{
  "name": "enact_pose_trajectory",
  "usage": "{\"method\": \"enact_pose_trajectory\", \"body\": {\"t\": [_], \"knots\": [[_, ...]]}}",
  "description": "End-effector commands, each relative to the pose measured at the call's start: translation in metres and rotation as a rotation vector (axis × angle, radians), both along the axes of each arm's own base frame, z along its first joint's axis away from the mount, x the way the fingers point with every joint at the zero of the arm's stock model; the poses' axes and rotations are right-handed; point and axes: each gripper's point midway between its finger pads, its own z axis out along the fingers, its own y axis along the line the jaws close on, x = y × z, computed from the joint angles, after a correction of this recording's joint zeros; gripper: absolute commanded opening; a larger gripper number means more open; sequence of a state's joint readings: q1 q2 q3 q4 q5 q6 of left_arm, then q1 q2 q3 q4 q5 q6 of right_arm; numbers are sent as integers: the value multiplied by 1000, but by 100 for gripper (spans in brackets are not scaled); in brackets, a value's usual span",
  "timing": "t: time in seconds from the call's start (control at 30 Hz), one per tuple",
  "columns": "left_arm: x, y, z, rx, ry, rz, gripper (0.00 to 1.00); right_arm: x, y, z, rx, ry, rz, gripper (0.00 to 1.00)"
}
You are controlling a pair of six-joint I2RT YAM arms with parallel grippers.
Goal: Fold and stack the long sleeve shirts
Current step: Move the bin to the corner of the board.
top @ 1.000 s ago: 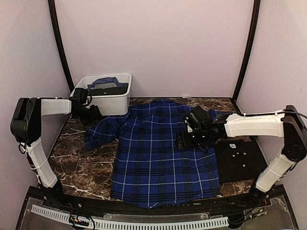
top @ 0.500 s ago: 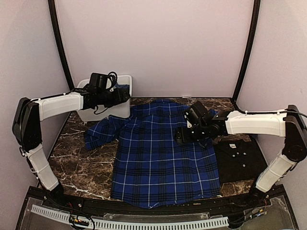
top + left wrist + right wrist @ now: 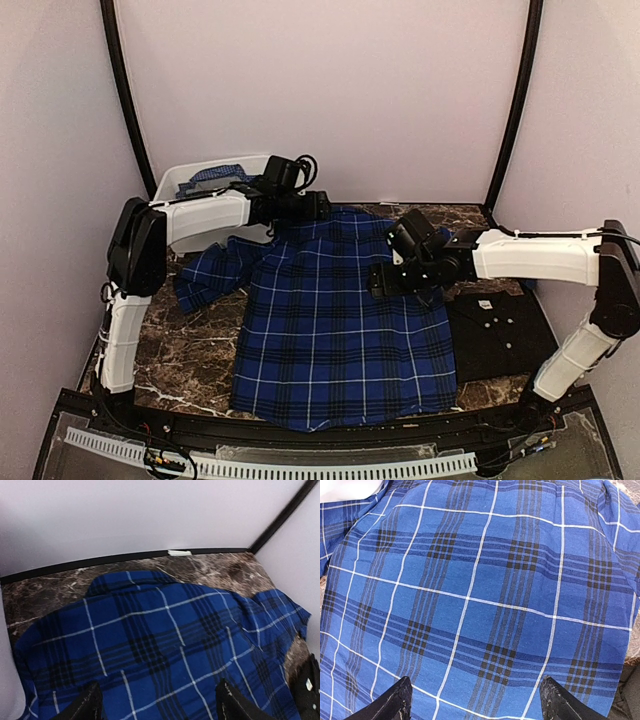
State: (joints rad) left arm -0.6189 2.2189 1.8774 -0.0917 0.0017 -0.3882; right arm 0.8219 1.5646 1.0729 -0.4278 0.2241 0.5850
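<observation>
The royal-blue plaid shirt [image 3: 335, 320] lies spread back-up across the middle of the table, one sleeve [image 3: 215, 272] bunched to the left; it also fills the left wrist view [image 3: 150, 645] and the right wrist view [image 3: 485, 605]. The folded black shirt with white buttons [image 3: 500, 335] lies at the right. My left gripper [image 3: 318, 207] is open and empty above the collar end of the plaid shirt [image 3: 157, 707]. My right gripper [image 3: 385, 283] is open and empty just above the shirt's right side [image 3: 475, 705].
A white plastic tub [image 3: 185, 185] with blue cloth in it stands at the back left, partly behind my left arm. Dark marble table [image 3: 170, 350] shows at the left front. Walls close in behind and at both sides.
My left arm has swung from the tub at the left over to the shirt's collar. The right gripper has barely shifted. The shirts have not moved.
</observation>
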Motion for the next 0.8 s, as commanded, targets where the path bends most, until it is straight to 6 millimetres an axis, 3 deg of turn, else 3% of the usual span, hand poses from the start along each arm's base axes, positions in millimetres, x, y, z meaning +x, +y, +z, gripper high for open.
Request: {"method": "enact_pose_trajectory", "body": {"t": [0.0, 0.03, 0.07, 0.17, 0.23, 0.27, 0.3, 0.33, 0.37, 0.43, 0.57, 0.77], "knots": [[44, 40, -1, 102, -34, 213, 77, 7, 1, 23, 38, -39, -21, 85], [52, 43, -3, 101, -34, 237, 78, 6, 1, 23, 40, -36, -22, 85], [58, 56, -15, 117, -6, 283, 78, 5, 1, 23, 44, -34, -22, 85], [71, 93, -19, 132, 19, 382, 78, 2, 0, 21, 53, -25, -22, 85], [71, 112, -24, 146, 41, 414, 78, -1, 0, 17, 59, -12, -16, 85], [72, 118, -16, 133, 30, 420, 78, -3, 0, 13, 59, -2, -11, 85], [71, 128, -24, 143, 48, 428, 77, -5, 1, 10, 59, 6, -6, 85], [71, 133, -14, 128, 29, 428, 77, -7, 1, 5, 57, 19, 0, 85], [70, 141, -22, 135, 44, 429, 77, -9, 2, 1, 57, 32, 8, 85], [71, 152, -19, 133, 43, 428, 78, -12, 3, -9, 49, 57, 20, 85], [74, 166, -19, 121, 59, 418, 78, -20, 5, -31, 34, 98, 35, 86], [76, 158, -18, 97, 56, 358, 78, -18, 16, -59, 58, 124, 52, 85]]}}
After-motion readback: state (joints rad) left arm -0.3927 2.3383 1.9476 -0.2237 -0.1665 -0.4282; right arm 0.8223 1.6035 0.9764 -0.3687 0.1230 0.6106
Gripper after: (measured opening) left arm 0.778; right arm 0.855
